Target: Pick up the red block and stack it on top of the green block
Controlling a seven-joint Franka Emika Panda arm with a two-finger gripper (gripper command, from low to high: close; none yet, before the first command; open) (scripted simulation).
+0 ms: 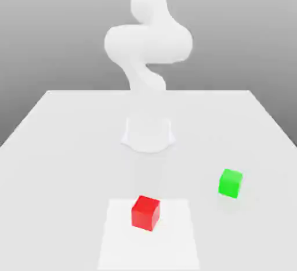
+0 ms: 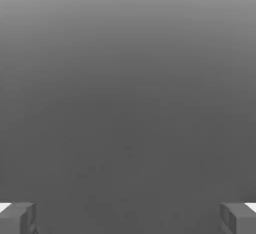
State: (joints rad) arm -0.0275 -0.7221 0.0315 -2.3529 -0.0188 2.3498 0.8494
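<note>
Claw (image 2: 128, 218) spread wide, pinching nothing; red block (image 1: 145, 212) and green block (image 1: 230, 183) sit apart on table (image 1: 58, 148).

arm (image 1: 148, 38) top cropped, fingertips (image 2: 17, 218) edge-cropped

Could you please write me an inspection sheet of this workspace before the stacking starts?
Surface: white table, flat, with a lighter square patch near its front edge.
Job's things: red block sits on the lighter patch; green block sits apart from it, toward the exterior view's right and a little farther back. Both rest flat on the table, unstacked.
Clutter: nothing seen.
Grippers: pincer open, fingertips wide apart, nothing between them.
Cables: nothing seen.
Surroundings: white arm rises from a round base at mid-table; plain grey backdrop.
</note>
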